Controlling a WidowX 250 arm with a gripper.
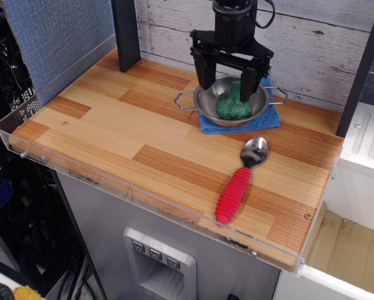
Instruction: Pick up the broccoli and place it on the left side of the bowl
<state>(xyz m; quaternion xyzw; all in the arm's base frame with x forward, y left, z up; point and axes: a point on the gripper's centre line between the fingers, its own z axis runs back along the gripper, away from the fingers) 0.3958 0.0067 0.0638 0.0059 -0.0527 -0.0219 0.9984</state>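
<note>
The dark-green toy broccoli point(232, 107) lies inside the shiny steel bowl point(206, 105), head toward the front and stem pointing back and up. The bowl stands on a blue cloth point(265, 119) at the back right of the wooden table. My black gripper point(228, 84) hangs open just above the bowl, its two fingers spread wide. The left finger is over the bowl's back left rim. The right finger point(247, 84) is over the broccoli's stem and hides part of it. The gripper holds nothing.
A metal spoon with a red ribbed handle point(233, 194) lies in front of the bowl, toward the table's front right. A dark post point(126, 34) stands at the back left, a blue panel point(55, 37) along the left, and a clear rim point(112, 184) lines the front edge.
</note>
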